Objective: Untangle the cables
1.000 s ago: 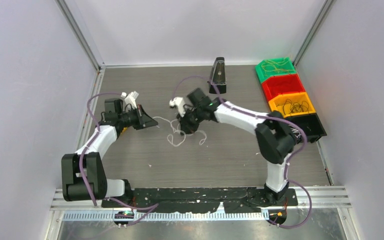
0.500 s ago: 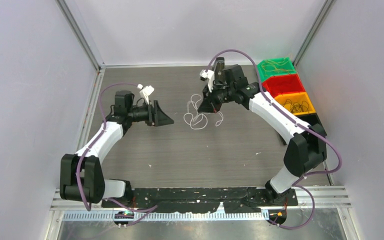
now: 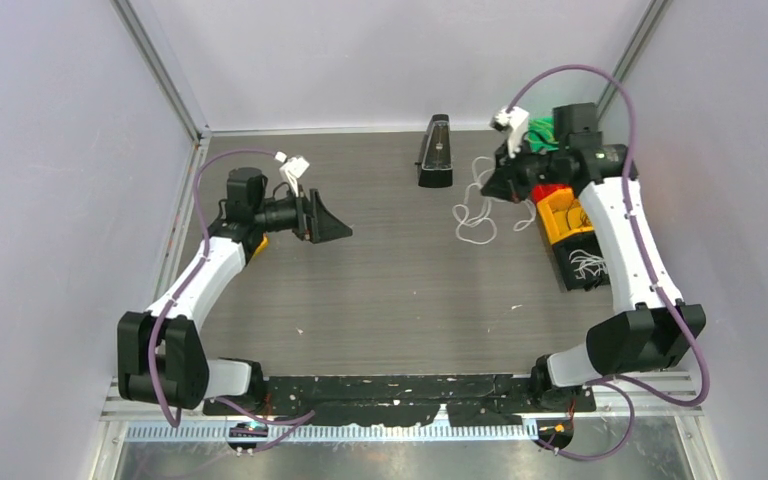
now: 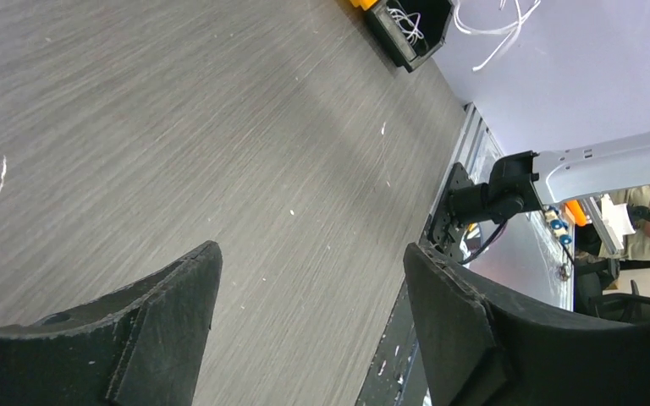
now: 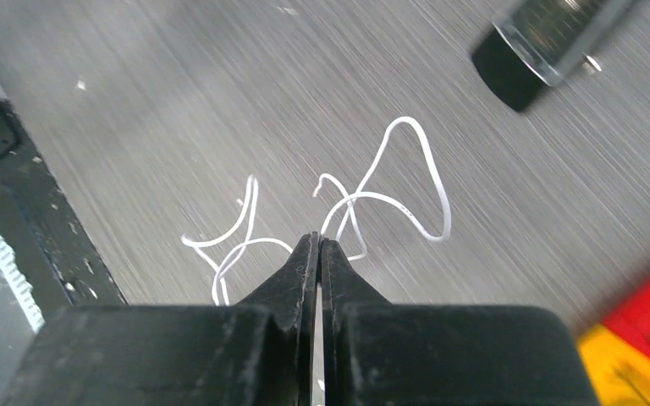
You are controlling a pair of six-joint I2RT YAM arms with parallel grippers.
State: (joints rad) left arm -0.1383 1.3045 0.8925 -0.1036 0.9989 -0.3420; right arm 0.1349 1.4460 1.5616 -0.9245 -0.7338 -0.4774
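Cables [image 3: 474, 214], white strands, are dangling from right gripper [image 3: 493, 187], its jaws pinching shut on them, just beside orange bin [image 3: 548, 214]. Left gripper [image 3: 336, 229] is hanging wide open, empty, well apart. Judging this as the sorting step. Next move is calling for a carry over black bin [image 3: 564, 271], then a release.

Coloured bins [image 3: 550, 218], black wedge [image 3: 434, 152]
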